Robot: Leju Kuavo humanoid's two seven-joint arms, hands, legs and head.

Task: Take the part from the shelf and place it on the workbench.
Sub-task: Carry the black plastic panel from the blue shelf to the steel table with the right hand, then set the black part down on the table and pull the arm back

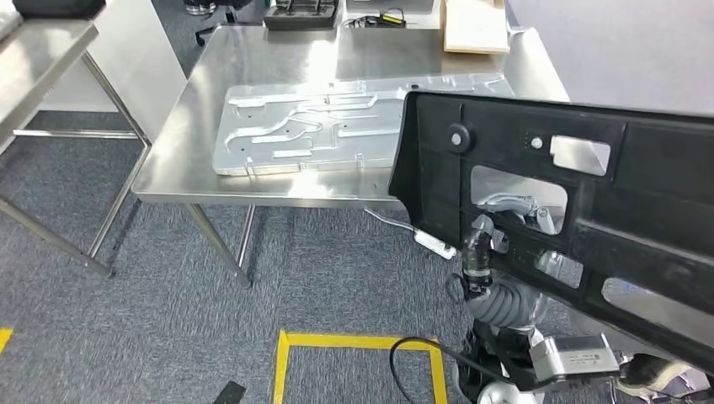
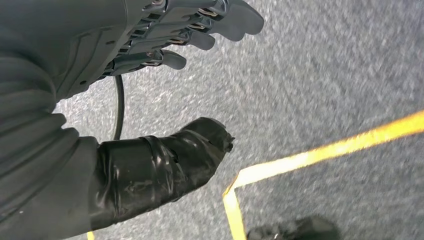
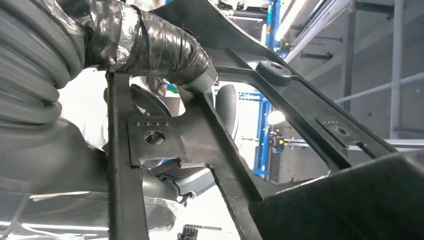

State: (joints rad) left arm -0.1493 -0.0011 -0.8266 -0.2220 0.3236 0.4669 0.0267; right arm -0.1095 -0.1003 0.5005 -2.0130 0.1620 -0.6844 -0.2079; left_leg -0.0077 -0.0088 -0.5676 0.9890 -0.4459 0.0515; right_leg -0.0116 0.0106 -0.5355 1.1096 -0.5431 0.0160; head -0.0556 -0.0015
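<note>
Head view: the black part (image 1: 589, 202), a long plastic panel with cut-outs, is held up in the air at the right, tilted, its left end over the bench's (image 1: 194, 101) near right corner and not resting on it. The right hand (image 1: 497, 231) shows through 1 of the cut-outs, its fingers hooked around the part's ribs from behind. On the bench lies a grey metal plate (image 1: 337, 122) with stamped channels, flat along the near edge. At the far edge sit a dark tray (image 1: 301, 15) and a tan board (image 1: 476, 29). On the carpet below, yellow tape (image 1: 358, 341) marks a square.

In the right wrist view, the taped thumb (image 3: 150, 45) presses across a bar of the part (image 3: 210, 140), so this hand is clamped on it.

In the left wrist view, the left hand (image 2: 150, 75) hangs over grey carpet (image 2: 325, 75), thumb and fingers spread apart and holding nothing.
</note>
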